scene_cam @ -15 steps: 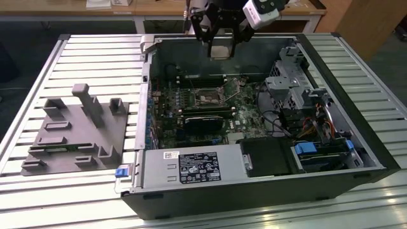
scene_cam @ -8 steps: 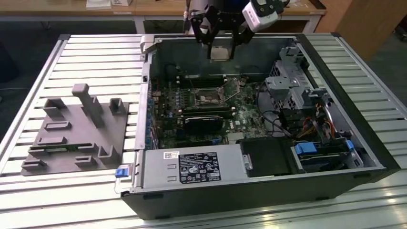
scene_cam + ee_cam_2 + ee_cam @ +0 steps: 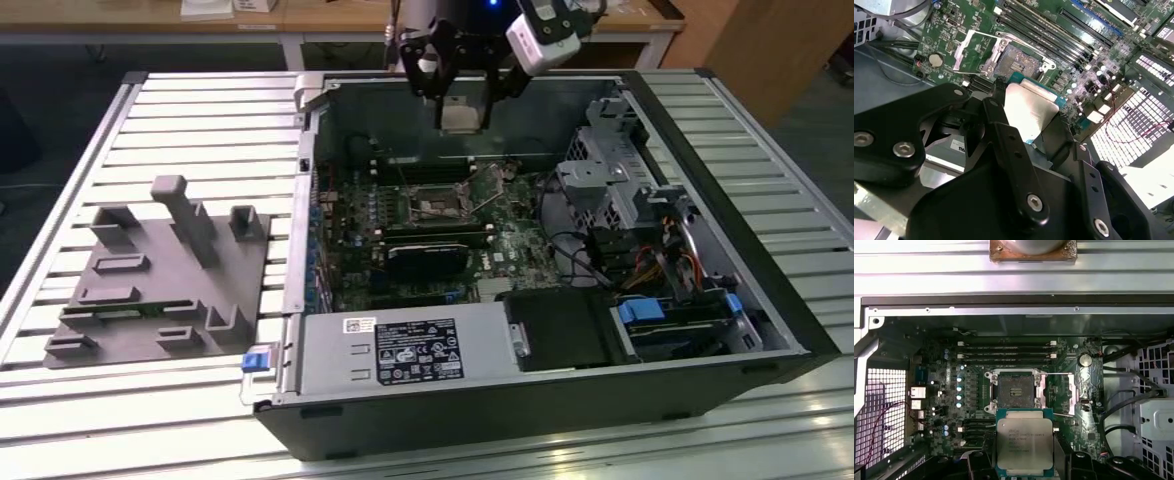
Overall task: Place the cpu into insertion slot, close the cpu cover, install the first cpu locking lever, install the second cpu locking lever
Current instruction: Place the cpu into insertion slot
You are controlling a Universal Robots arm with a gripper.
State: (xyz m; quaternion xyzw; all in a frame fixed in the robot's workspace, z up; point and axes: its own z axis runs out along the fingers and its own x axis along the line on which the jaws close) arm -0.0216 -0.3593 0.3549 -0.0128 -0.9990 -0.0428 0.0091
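While its black fingers [image 3: 1004, 135] clamp two opposite edges of the cpu [image 3: 1031, 110], the gripper [image 3: 463, 108] hangs above an opened computer case [image 3: 694, 150], the chip's pale metal face turned up toward the wrist and its green border showing at the sides. Below the tool, and clearly apart from the chip it carries, the insertion slot [image 3: 1015, 392] lies bare on the green motherboard [image 3: 949, 405], its dark contact field ringed by a pale rim. Just beside the slot, the cpu cover [image 3: 961, 52] stands swung up and open, a thin silvery frame tilted away from the socket. Past the slot, seen from the tool, long black memory slots [image 3: 1004, 352] run in parallel rows across the board. Farther out, the case rests on a slatted metal table [image 3: 200, 110], and a grey moulded fixture [image 3: 160, 270] sits on those slats, well apart from the tool, at the exterior view's left.
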